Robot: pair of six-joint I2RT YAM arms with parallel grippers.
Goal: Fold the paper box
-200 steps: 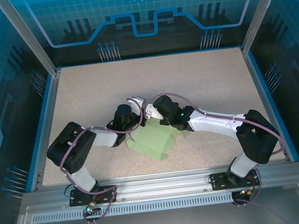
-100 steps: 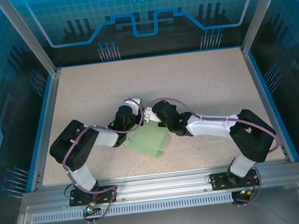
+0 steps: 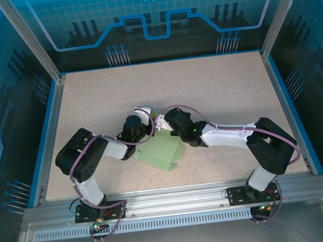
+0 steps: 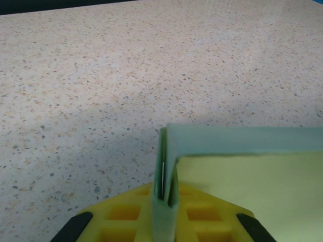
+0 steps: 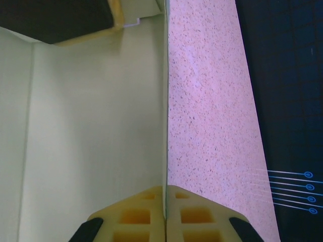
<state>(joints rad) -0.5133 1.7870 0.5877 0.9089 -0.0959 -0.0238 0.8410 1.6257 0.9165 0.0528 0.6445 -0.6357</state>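
Observation:
The pale mint-green paper box (image 3: 160, 151) lies partly folded on the speckled table (image 3: 216, 85), between the two arms. My left gripper (image 3: 144, 112) is shut on a doubled-over flap of the paper box (image 4: 169, 171), which stands on edge between the yellow pads (image 4: 126, 214). My right gripper (image 3: 160, 121) is shut on a thin edge of the paper box (image 5: 91, 126), with the sheet running straight up from between its yellow pads (image 5: 136, 217). The two grippers sit close together at the box's far edge.
A blue rim (image 3: 54, 124) frames the table on the left, right and far sides, with clear panel walls behind. Open tabletop (image 3: 203, 81) stretches beyond the grippers. The arm bases (image 3: 95, 207) stand on the metal rail at the near edge.
The right arm has barely moved and the box has closed up from a wider spread sheet to a narrower folded shape. Little has moved in the last half second.

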